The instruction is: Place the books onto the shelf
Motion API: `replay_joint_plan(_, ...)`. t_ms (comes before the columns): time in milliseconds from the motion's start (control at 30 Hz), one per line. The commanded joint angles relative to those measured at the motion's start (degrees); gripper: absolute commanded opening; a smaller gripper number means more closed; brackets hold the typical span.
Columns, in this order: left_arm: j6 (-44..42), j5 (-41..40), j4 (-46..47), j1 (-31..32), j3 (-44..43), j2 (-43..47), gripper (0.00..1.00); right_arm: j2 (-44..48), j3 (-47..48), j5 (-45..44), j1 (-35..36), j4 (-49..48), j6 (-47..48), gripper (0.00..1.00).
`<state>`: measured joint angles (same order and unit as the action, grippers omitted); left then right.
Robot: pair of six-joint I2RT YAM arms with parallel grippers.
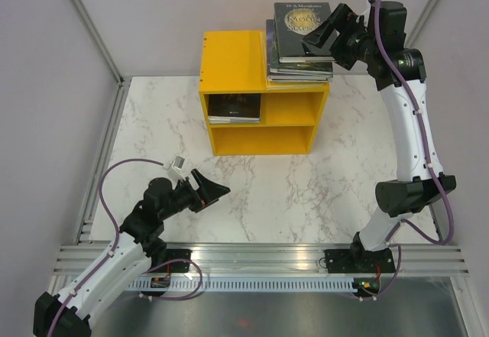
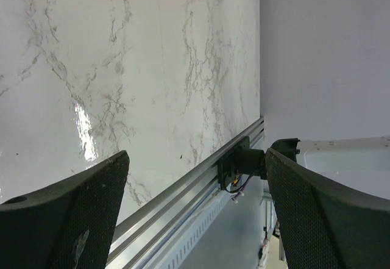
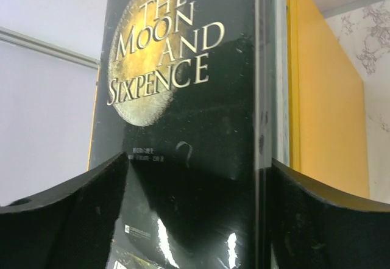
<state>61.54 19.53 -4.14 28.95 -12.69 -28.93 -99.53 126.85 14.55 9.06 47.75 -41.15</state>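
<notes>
Several books (image 1: 299, 66) lie in a flat stack on top of the shelf (image 1: 233, 62), at its right end. The topmost is a dark paperback (image 1: 302, 17) titled "The Moon and Sixpence". One further dark-covered book (image 1: 235, 108) lies flat at the left of the upper compartment.

The right gripper (image 1: 321, 37) is at the right side of the stack, level with the top cover. Its jaws stand apart, and the wrist view shows its fingers (image 3: 67, 214) framing that cover (image 3: 183, 98) with the yellow shelf wall (image 3: 329, 116) beside it. No clamp on any book is evident. The left gripper (image 1: 210, 190) hangs low over the table (image 1: 344, 161) at the near left, jaws wide apart, nothing between them.

Assessment: the right arm is either settling the top paperback or about to take it; which of the two cannot be told.

Recommendation:
- Draw back straight and level so the fingers do not drag the glossy cover sideways.
- Avoid shoving the stack, which appears to sit close to the shelf's right edge.
</notes>
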Motion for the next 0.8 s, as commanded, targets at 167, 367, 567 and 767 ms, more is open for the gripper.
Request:
replay_joint_plan(167, -3.44, -0.37, -0.60, -0.30, -0.76, 0.80, 0.93, 1.17, 0.77, -3.21, -0.09, 2.18, 2.47, 0.98)
replay_joint_plan(367, -4.93, -2.21, -3.94, -0.30, -2.34, 2.12, 0.94, 4.16, 0.60, -0.75, -5.88, 2.09, 3.00, 0.98)
replay_joint_plan(567, -6.95, -3.79, -7.01, -0.30, -3.92, 2.30, 0.97, 9.51, -3.00, 1.01, -10.55, 2.35, 4.23, 0.98)
replay_joint_plan(767, -11.61, -11.06, -16.49, -0.30, -9.36, 2.91, 1.00, 22.93, -15.29, -1.62, -11.70, -0.80, 7.22, 0.98)
